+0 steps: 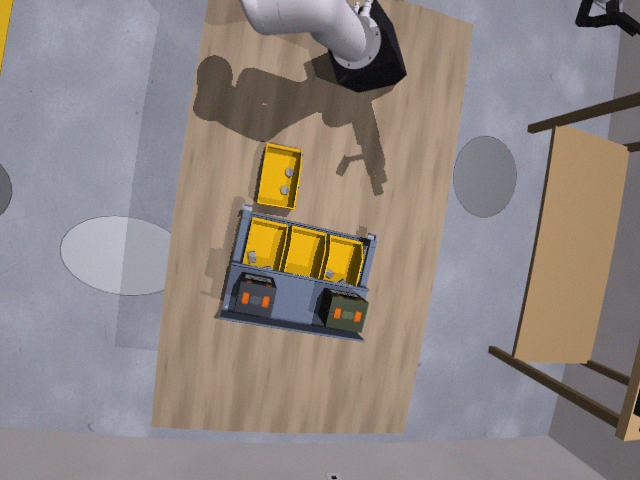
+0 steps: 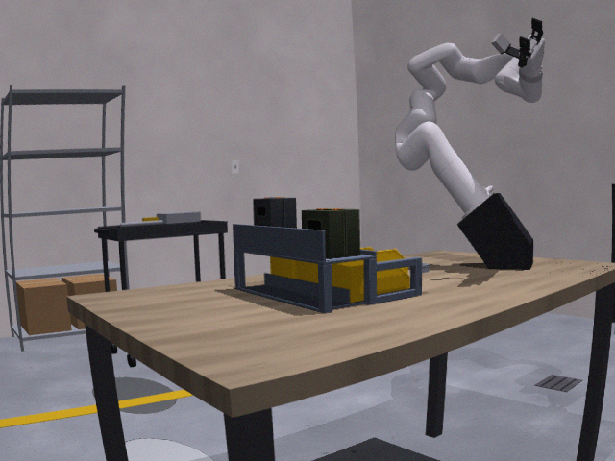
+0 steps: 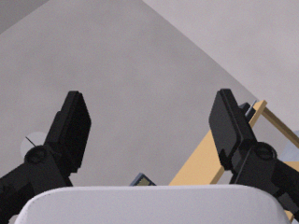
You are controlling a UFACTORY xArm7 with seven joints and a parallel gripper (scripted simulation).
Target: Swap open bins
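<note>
The hand is raised high above the table, its two fingers spread wide with nothing between them. In the wrist view it faces the wall and furniture rather than the work, so the step in hand is judged to be the free approach that precedes the first grasp.

Nearest the arm's base among the bins, the loaded yellow bin stands on the table just before the shelf, with two small grey parts inside. Beyond it, three yellow bins occupy the shelf's front row. The middle one, the empty open bin, is in its place; the outer bins hold grey parts. Whether the empty bin's walls touch its neighbours is hard to tell from above. Farther in, the upper board carries a dark grey case and a green case, one towards each end.

The exchange has its first half to do. The next move calls for turning the hand downwards and bringing it over the empty bin, with the fingers aligned to a wall they can grip without catching a neighbour. The bin should then rise over the front lip while its rear end slides out from beneath the board, before being set down beside the loaded bin.
</note>
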